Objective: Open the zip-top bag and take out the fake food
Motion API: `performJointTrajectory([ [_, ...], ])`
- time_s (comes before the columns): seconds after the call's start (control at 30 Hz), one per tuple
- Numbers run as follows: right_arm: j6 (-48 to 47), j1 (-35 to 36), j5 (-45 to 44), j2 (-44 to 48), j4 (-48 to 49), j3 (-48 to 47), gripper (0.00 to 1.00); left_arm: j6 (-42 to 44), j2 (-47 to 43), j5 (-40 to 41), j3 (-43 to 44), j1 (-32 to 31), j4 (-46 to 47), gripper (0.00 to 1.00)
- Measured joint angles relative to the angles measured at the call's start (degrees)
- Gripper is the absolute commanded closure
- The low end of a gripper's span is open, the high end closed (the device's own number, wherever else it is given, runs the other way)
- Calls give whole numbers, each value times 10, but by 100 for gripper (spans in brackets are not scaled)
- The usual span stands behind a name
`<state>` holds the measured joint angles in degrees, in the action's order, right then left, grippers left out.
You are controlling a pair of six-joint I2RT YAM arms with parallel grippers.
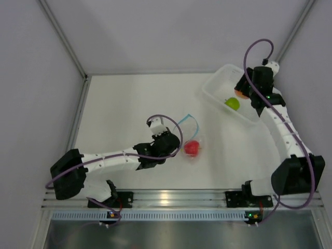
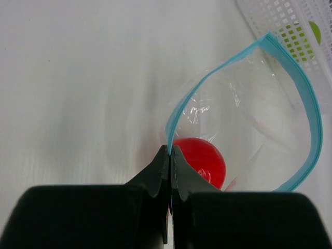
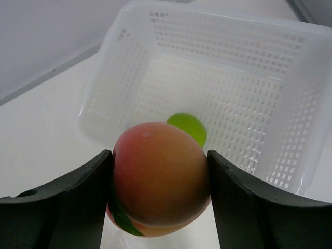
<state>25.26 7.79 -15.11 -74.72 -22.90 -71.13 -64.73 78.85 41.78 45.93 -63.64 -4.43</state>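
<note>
1. The left gripper [image 2: 170,154] is pinched tight on the light blue-teal zip strip [image 2: 311,109] of the small clear crinkly plastic zip-top bag [image 2: 254,104], mid-desk. The bag's mouth gapes in a loop.
2. The round red plastic fruit [image 2: 203,161] lies inside the bag, just beyond the fingertips.
3. The right gripper [image 3: 160,176] clasps the orange-peach plastic fruit [image 3: 155,171] over the translucent white perforated bin [image 3: 290,155] at the far right corner. The lime green fruit [image 3: 189,127] rests inside the bin.

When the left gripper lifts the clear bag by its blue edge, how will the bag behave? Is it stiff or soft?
Probably floppy: the zip-top bag is thin, wrinkled film, and its blue strip bows in a loose loop. It is likely light, so the red fruit would weigh it down. With the mouth open, the fruit may roll out.
</note>
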Motion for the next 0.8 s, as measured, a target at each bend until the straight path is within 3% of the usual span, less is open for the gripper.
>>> performJointTrajectory([
  [0.27,20,-71,-14,-269,-5,-178,52,37,-20,-30,0,15,-8,100],
  [0.47,18,-88,-27,-445,-33,-352,44,58,-37,-60,2,15,-11,100],
  [0.57,12,-88,-28,-491,-38,-385,40,69,-49,-70,3,15,-12,100],
  [0.8,-9,-87,-30,-523,-68,-402,11,101,-65,-90,20,15,-18,100],
])
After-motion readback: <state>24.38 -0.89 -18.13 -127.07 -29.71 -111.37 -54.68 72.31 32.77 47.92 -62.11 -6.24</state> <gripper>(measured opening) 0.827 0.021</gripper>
